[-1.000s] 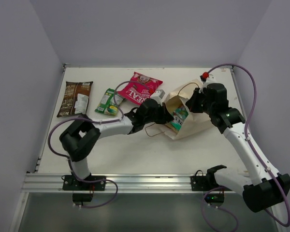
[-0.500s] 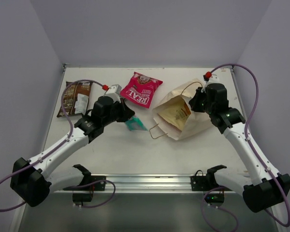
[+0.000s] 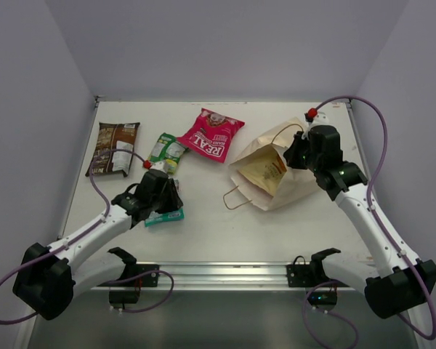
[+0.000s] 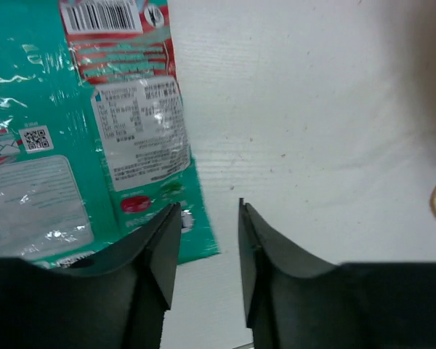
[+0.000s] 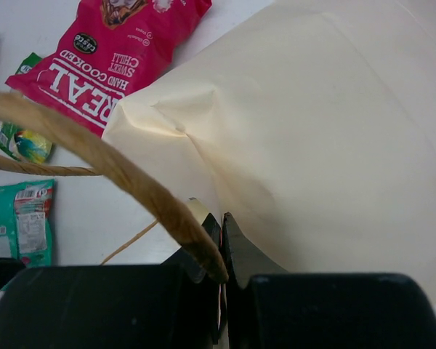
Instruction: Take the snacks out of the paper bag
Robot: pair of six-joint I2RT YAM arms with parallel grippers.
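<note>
Teal foil packet (image 4: pixel 51 145) is laid flat on the white surface (image 4: pixel 334 145), just beside the left gripper (image 4: pixel 207 212), whose fingers are spread and grip nothing. The beige paper carrier bag (image 3: pixel 289 190) lies on its side to that gripper's right, with its mouth turned toward it. A cream-and-orange chips packet (image 3: pixel 265 171) is seen inside. The bag's rim is pinched by the right gripper (image 5: pixel 219 222).

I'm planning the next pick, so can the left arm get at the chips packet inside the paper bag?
Likely yes: the right tool pinches the paper bag open at its mouth, the chips packet shows in the opening facing the left tool, which is open and empty.
</note>
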